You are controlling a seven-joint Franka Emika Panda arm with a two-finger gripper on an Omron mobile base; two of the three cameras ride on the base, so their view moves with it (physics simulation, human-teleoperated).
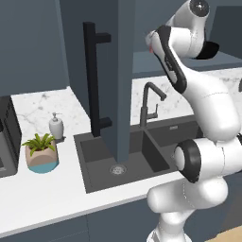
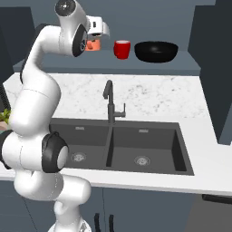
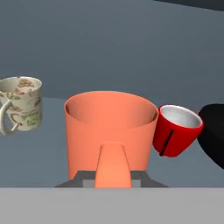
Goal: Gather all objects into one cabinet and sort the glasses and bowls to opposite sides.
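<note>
In the hand view, left to right on the cabinet shelf (image 2: 190, 68): speckled cup (image 3: 22, 104), orange cup (image 3: 109, 131) at centre, red cup (image 3: 177, 130), black bowl (image 3: 213, 133). The orange cup stands upright, mouth up, handle toward the camera. The claw (image 2: 93, 44) appears clenched around it. It should probably be lowered straight and released clear of the red cup, just beside it.
</note>
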